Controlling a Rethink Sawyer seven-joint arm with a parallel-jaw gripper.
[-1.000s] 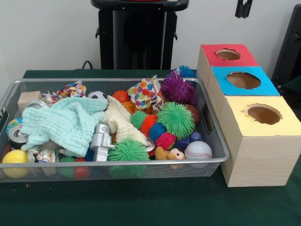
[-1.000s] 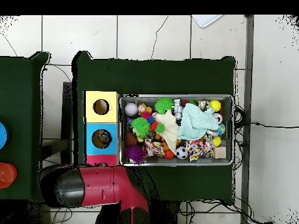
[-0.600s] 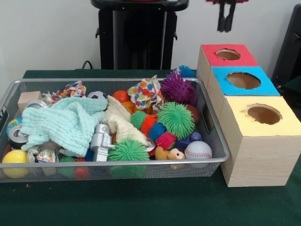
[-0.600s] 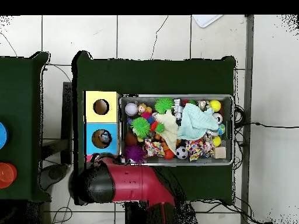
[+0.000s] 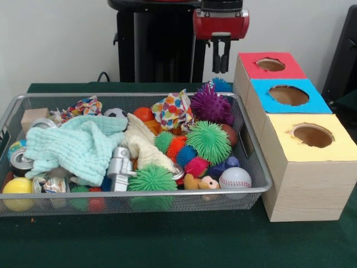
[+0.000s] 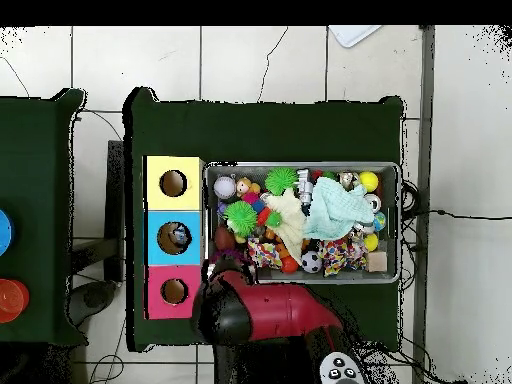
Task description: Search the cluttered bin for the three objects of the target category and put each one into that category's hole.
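A wire mesh bin point(image 5: 167, 194) holds a jumble of toys. Among them are a purple spiky ball point(image 5: 211, 105), a big green spiky ball point(image 5: 208, 142), another green one point(image 5: 152, 178), a baseball point(image 5: 235, 178), a soccer ball point(image 5: 115, 113), a mint cloth point(image 5: 78, 146), a cream cloth point(image 5: 142, 144) and a patterned cloth point(image 5: 173, 110). My gripper point(image 5: 220, 71) hangs shut and empty above the bin's far right corner, just over a blue spiky ball point(image 5: 221, 85). In the overhead view the red arm point(image 6: 260, 315) hides the gripper and covers the bin's lower left corner.
Three wooden boxes with holed tops stand right of the bin: red point(image 5: 270, 65), blue point(image 5: 288, 95), yellow point(image 5: 312, 135). Something lies inside the blue box's hole point(image 6: 176, 237). Cans point(image 5: 19, 162), a yellow ball point(image 5: 18, 186) and a wooden block point(image 5: 33, 117) fill the bin's left end.
The arm has swung from above the boxes toward the bin and come lower; the gripper now hangs over the bin's far right corner. The red box is uncovered in the overhead view.
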